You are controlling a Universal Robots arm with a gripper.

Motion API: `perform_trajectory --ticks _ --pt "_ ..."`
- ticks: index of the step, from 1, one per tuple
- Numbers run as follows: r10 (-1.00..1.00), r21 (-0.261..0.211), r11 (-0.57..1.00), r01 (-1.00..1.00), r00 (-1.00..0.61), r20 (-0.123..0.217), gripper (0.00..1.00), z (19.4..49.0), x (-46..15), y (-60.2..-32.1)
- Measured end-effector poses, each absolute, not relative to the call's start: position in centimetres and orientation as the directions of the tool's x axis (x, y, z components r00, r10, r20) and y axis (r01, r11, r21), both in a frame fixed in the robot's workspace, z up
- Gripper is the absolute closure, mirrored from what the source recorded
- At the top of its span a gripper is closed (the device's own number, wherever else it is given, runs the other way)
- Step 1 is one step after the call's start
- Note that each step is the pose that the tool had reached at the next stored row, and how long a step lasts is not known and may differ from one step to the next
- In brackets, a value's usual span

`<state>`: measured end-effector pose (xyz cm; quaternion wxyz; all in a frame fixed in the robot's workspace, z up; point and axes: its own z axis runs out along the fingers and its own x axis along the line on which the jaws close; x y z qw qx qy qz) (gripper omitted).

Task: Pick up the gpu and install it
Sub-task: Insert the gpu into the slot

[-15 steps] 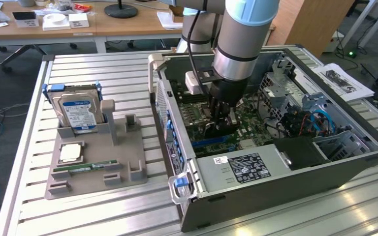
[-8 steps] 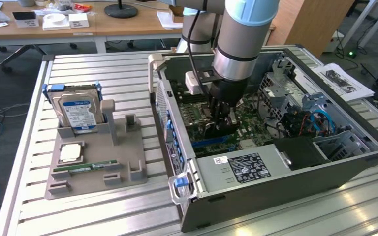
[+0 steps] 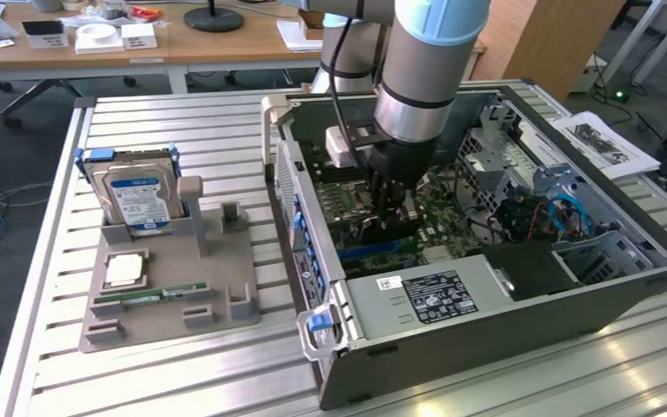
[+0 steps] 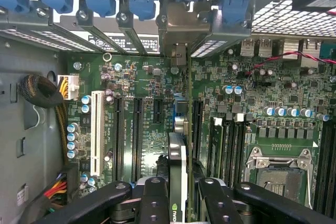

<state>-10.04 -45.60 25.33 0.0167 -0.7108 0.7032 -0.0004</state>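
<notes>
The gripper (image 3: 389, 215) – jaws partly closed on the gpu (image 4: 177, 156) – holds it edge-down over the motherboard (image 4: 142, 77) inside the case (image 3: 461, 347): pick-up done, seating apparently unfinished.

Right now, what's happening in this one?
The robot arm's gripper is down inside the open computer case, closed on the graphics card, which stands on edge over the motherboard slots. Whether the card is seated in a slot cannot be told. On the exterior view's left, a hard drive and a memory stick sit in the grey holder.
</notes>
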Motion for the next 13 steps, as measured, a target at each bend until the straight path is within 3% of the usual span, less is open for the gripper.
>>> perform_trajectory --ticks 13 --pt "-1.0 -0.029 -0.01 -1.0 0.011 -0.023 0.73 25.32 -10.15 -45.61"
